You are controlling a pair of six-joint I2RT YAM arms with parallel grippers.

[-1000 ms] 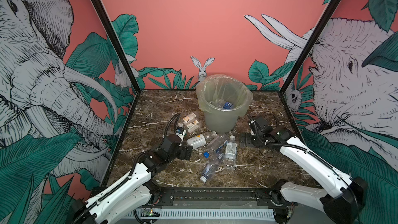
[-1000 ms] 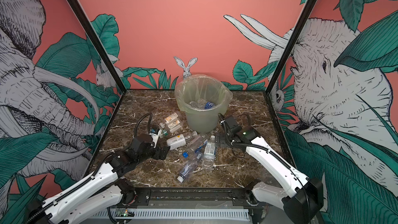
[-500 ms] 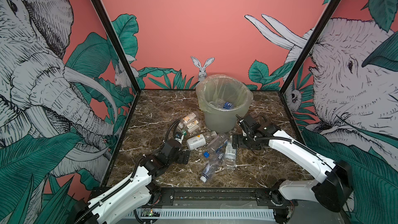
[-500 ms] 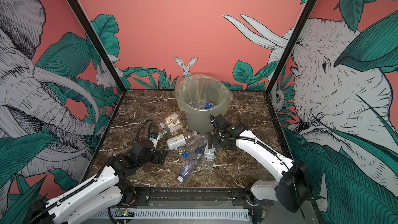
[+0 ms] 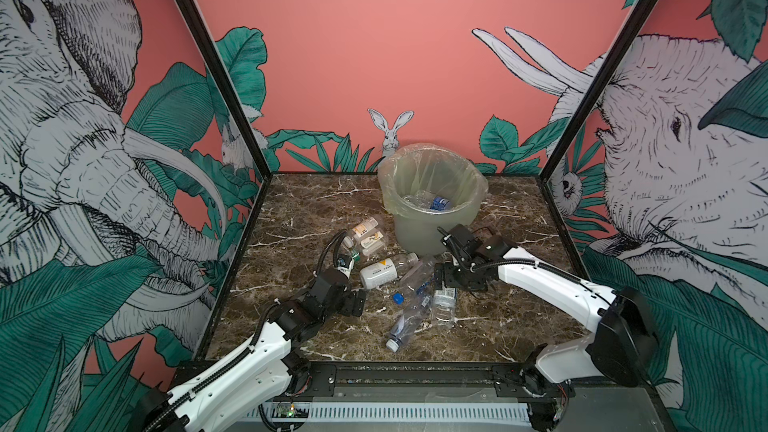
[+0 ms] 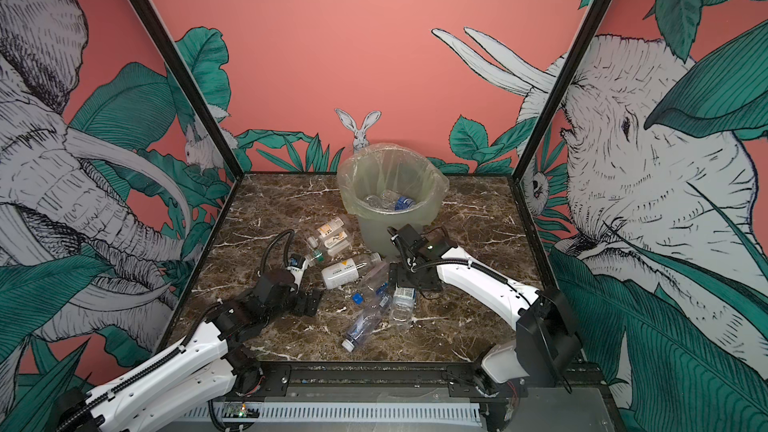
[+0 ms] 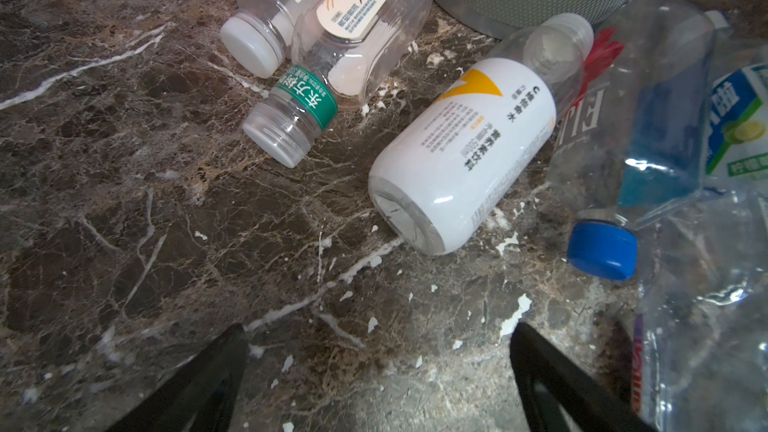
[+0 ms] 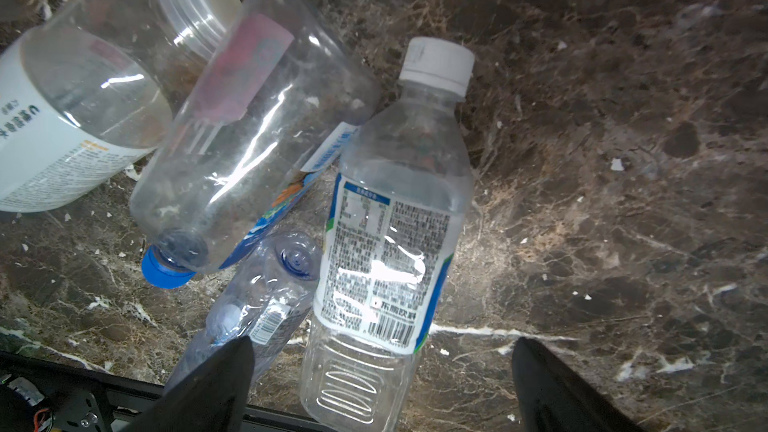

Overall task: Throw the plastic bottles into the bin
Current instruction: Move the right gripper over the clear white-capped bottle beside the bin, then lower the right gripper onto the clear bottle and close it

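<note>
The bin (image 5: 432, 224) (image 6: 395, 226) stands at the back of the marble table, with a few plastic bottles (image 5: 432, 202) inside. More bottles lie in front of it: a white-labelled one (image 5: 384, 271) (image 7: 469, 155), two orange-labelled ones (image 5: 366, 235), a blue-capped one (image 8: 249, 130) and a white-capped one (image 8: 395, 222) (image 5: 444, 303). My left gripper (image 5: 357, 303) (image 7: 378, 334) is open over bare marble, short of the white-labelled bottle. My right gripper (image 5: 444, 284) (image 8: 382, 347) is open, and the base of the white-capped bottle lies between its fingers.
A crushed clear bottle (image 5: 405, 324) (image 8: 257, 305) lies nearest the front rail (image 5: 415, 367). The green-banded bottle (image 7: 299, 114) is one of the orange-labelled pair. Black frame posts and printed walls close in the table on three sides.
My right gripper has moved left and lower, over the white-capped bottle. My left gripper has drawn back a little toward the front. Both stay open.
</note>
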